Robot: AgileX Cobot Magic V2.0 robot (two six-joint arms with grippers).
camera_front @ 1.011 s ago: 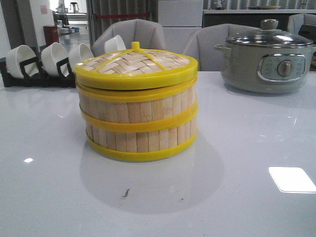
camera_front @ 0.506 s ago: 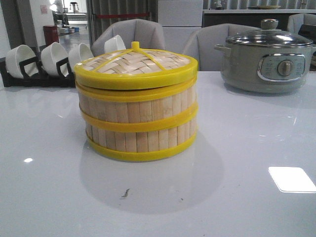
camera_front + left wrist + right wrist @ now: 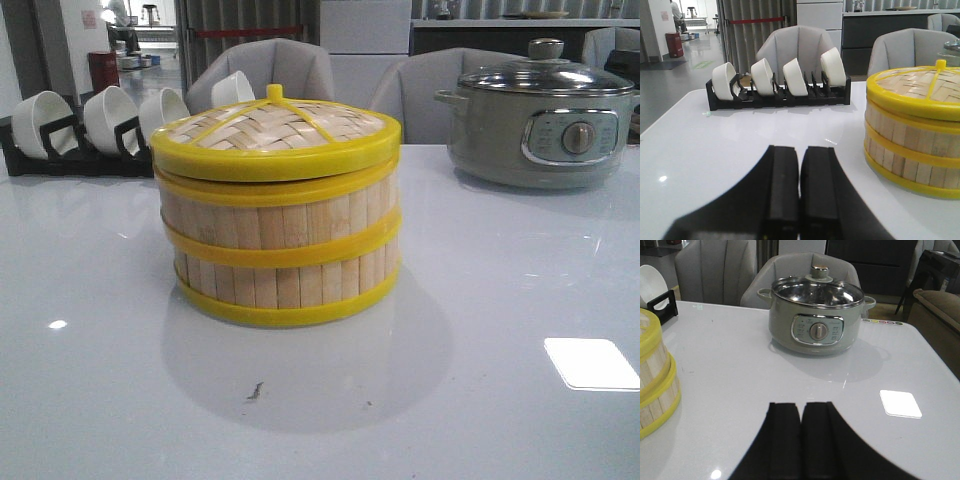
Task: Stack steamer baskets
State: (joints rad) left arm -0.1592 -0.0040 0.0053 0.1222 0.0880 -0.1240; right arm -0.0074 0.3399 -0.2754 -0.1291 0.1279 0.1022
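Steamer baskets [image 3: 278, 240] unmoved, lid [image 3: 275, 133] still on.

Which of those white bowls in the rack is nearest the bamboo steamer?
The rightmost bowl in the black rack; it stands at the end closest to the lidded steamer stack.

A glossy white table [image 3: 480, 300] carries the stack of steamer baskets [image 3: 278, 250] near its centre. At ten o'clock from the stack, along the far edge, sits a black rack [image 3: 60, 160] of white bowls [image 3: 40, 115]. At two o'clock stands a grey electric pot [image 3: 540, 125].
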